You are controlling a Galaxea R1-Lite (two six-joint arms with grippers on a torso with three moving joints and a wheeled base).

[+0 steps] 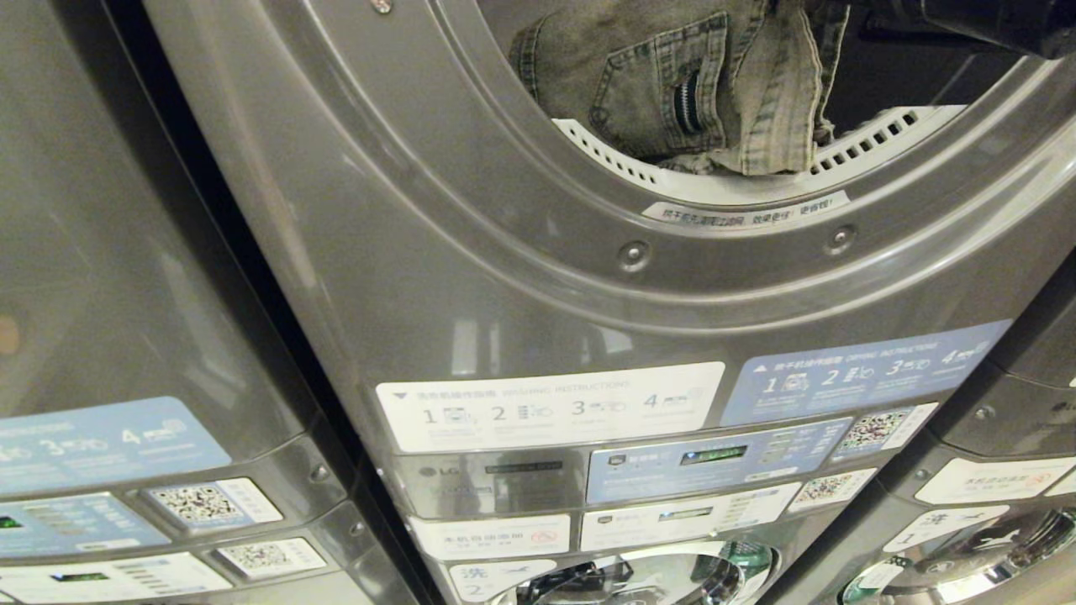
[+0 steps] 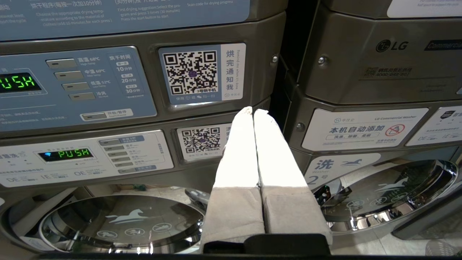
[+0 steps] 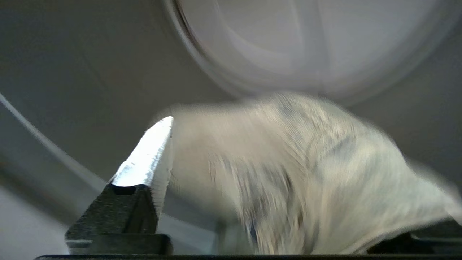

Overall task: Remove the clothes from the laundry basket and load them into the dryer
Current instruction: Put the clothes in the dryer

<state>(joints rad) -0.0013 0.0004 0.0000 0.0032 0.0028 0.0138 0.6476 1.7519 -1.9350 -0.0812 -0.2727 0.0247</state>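
The dryer (image 1: 471,252) stands open, its round opening at the top of the head view. The clothes (image 1: 681,84), a faded denim garment with a zip pocket, lie half inside the drum and hang over the white perforated lip (image 1: 874,139). My right arm (image 1: 992,21) reaches into the opening from the upper right. In the right wrist view my right gripper (image 3: 267,144) is inside the drum (image 3: 288,43), jaws wide apart. One finger (image 3: 144,159) shows bare, and the blurred denim (image 3: 296,173) drapes over the other side. The laundry basket is out of view. My left gripper (image 2: 252,110) is parked, shut and empty, low before the control panels.
Alike grey stacks stand close on the left (image 1: 126,294) and right (image 1: 1025,403). Below the drum opening are instruction stickers (image 1: 546,403), the control panel (image 1: 672,462) and a chrome-ringed washer door (image 1: 656,580). The left wrist view shows two horse-logo washer doors (image 2: 122,224) (image 2: 389,195).
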